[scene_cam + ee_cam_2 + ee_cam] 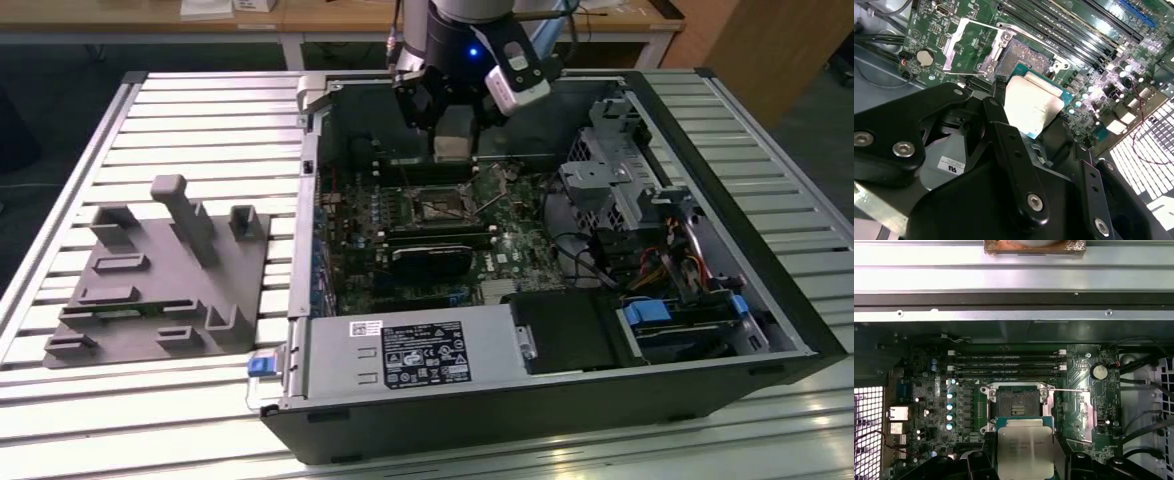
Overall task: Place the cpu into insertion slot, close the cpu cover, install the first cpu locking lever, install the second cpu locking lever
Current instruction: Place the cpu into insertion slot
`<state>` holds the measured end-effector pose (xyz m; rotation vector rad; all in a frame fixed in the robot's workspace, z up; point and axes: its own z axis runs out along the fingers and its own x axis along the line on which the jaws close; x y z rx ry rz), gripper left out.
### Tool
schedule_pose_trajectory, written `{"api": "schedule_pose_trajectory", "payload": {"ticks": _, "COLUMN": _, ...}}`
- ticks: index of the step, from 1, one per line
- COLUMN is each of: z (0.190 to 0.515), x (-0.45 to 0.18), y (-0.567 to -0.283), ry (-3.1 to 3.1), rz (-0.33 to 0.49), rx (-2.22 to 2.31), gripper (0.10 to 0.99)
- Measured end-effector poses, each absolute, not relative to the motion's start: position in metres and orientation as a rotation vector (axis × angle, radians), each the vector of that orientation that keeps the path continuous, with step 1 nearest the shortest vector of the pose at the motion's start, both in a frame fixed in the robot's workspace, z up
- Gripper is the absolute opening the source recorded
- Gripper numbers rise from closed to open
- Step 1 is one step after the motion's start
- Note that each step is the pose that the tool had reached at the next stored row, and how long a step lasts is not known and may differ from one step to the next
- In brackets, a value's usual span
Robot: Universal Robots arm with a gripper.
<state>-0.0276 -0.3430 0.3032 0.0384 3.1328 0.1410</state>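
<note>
The black label (424, 352) and the cpu (1025, 452) bear unreadable print.

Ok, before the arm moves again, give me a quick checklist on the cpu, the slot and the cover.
1. cpu gripped by the gripper: ok.
2. insertion slot empty, dark centre exposed: ok.
3. cpu cover swung open, off the slot: ok.
4. cpu squarely over the slot: cannot tell.
5. cpu corners turned to match the slot: cannot tell.
</note>
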Motion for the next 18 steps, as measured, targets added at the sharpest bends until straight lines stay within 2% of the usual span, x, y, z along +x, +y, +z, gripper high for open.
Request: {"api": "schedule_pose_trajectory", "payload": {"ticks": 18, "z": 0.287, "x": -0.028, "y": -0.343, "ry": 3.133, "rz": 0.141, "rx": 0.038, "gripper": 0.541}}
